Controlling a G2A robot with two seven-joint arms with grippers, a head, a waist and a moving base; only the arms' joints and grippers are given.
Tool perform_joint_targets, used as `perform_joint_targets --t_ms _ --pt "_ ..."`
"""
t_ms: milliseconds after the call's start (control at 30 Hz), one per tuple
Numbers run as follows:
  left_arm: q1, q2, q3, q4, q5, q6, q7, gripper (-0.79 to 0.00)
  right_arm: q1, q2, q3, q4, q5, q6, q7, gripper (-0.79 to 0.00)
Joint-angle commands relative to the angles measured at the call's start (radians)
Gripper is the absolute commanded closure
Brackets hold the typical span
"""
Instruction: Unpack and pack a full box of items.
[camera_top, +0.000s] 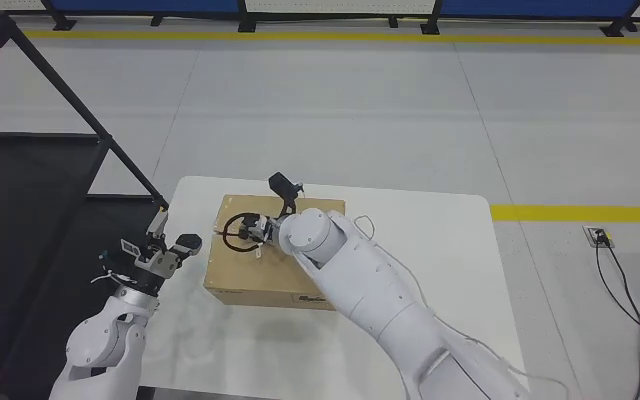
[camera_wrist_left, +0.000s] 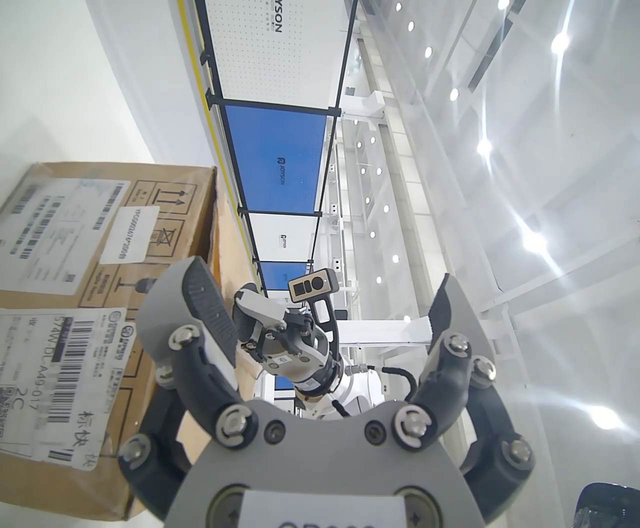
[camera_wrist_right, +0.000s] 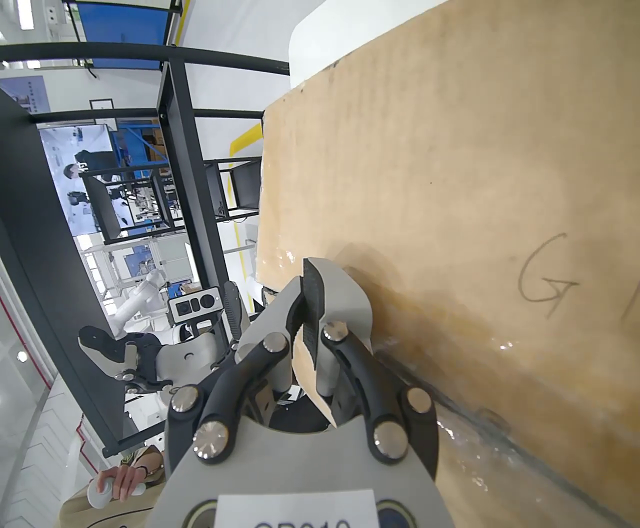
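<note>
Right gripper (camera_wrist_right: 301, 280) is closed at taped seam on box (camera_top: 250, 282), probably to open it. Left gripper (camera_wrist_left: 325, 295) is hovering, fingers (camera_wrist_left: 205, 300) apart, at tabletop (camera_top: 440, 250) left edge, likely to brace.

A pale grey floor (camera_top: 400, 110) stretches beyond the white table (camera_top: 440, 250), crossed by a yellow line (camera_top: 300, 36) running along the foot of blue partition panels (camera_top: 140, 6). A black metal frame (camera_top: 75, 102) with a dark screen (camera_top: 40, 220) stands beside the table, a floor socket (camera_top: 598, 236) with a black cable lies near a second yellow strip (camera_top: 565, 212), and rows of round ceiling lights (camera_wrist_left: 560, 42) glare from the high white ceiling
</note>
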Motion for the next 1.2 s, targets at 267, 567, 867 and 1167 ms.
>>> perform_joint_targets --t_ms 267,567,867,1167 --pt "-0.024 0.002 0.017 -0.011 0.017 0.014 -0.006 -0.785 -0.067 0.058 0.071 -0.094 -0.054 0.032 0.025 0.0" --pt "-0.034 0.002 0.038 -0.013 0.034 0.024 -0.002 -0.785 -0.218 0.144 0.174 -0.34 -0.16 0.108 0.04 0.0" --pt "-0.042 0.002 0.05 -0.021 0.047 0.032 0.005 -0.785 -0.396 0.221 0.301 -0.644 -0.291 0.245 0.088 0.0" --pt "-0.055 0.002 0.068 -0.03 0.063 0.046 0.014 -0.785 -0.489 0.265 0.402 -0.766 -0.353 0.318 0.129 0.0"
